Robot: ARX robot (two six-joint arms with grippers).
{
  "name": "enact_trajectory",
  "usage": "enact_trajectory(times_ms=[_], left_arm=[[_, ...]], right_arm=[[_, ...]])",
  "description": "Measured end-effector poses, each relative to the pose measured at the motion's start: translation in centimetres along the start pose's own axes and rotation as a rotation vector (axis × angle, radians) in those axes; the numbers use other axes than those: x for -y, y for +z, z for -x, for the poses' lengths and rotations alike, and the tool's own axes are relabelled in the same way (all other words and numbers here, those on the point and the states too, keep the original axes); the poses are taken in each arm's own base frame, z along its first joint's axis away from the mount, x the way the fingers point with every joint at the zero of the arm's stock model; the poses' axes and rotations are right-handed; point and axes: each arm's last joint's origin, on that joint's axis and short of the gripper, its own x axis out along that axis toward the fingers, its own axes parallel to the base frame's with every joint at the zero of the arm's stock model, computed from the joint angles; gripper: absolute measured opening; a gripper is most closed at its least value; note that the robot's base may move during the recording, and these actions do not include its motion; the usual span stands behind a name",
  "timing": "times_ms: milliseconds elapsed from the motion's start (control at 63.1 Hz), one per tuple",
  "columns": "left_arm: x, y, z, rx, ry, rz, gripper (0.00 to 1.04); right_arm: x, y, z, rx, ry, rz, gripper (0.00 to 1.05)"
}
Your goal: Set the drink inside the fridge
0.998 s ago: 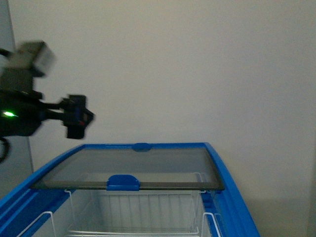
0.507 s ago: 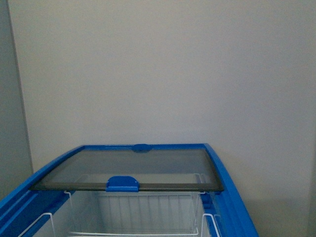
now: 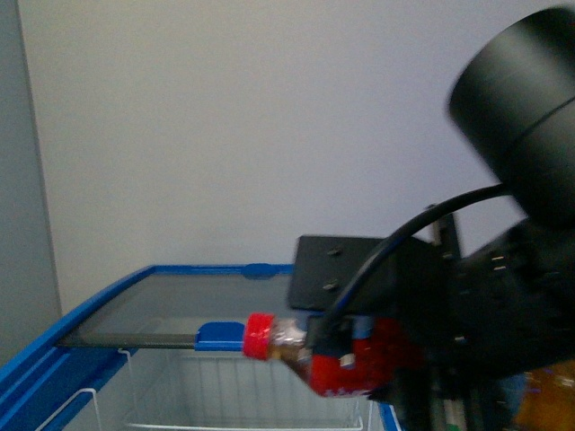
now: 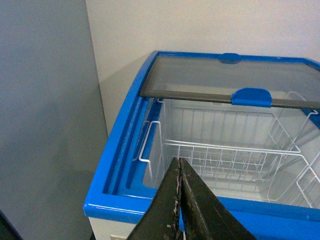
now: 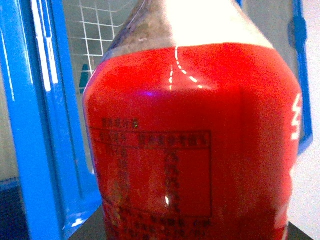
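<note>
The fridge point(image 3: 108, 292) is a white chest with a blue rim; its glass lid point(image 3: 180, 310) is slid to the far half, leaving the near half open over white wire baskets point(image 4: 235, 155). My right gripper point(image 3: 359, 355) is shut on the drink bottle point(image 3: 337, 355), red label and red cap, held sideways above the fridge's right side, cap pointing left. The bottle point(image 5: 190, 130) fills the right wrist view. My left gripper point(image 4: 179, 165) is shut and empty, above the fridge's near rim point(image 4: 115, 165).
A plain wall stands behind the fridge. A grey panel point(image 4: 45, 115) stands to its left. The blue lid handle point(image 4: 251, 96) sits at the lid's near edge. My right arm point(image 3: 521, 180) blocks the right of the front view.
My left arm left the front view a second ago. My right arm has now come in from the right, carrying the drink bottle over the fridge.
</note>
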Motion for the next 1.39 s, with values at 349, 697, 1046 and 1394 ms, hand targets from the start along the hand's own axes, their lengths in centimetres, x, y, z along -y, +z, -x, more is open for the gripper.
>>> enact_trajectory(times_ms=[349,697,1046,1394], left_arm=[[0.0,-0.8,1.3,0.000,0.000,0.000,0.03],[0.0,-1.5,2.6,0.017,0.000,0.000,0.03],[0.0,-1.6,3.4,0.018,0.000,0.000,0.03],[0.0,-1.9,4.8,0.007,0.000,0.000,0.03]], right_arm=[[-1.4,4.1,-9.7,0.017,0.073,0.164,0.37],[-3.5,2.5,-17.6,-0.019,0.116,0.078,0.37],[-4.0,1.4,-20.6,-0.026,0.112,0.037,0.36],[-4.1,0.8,-21.8,0.000,0.052,0.005,0.36]])
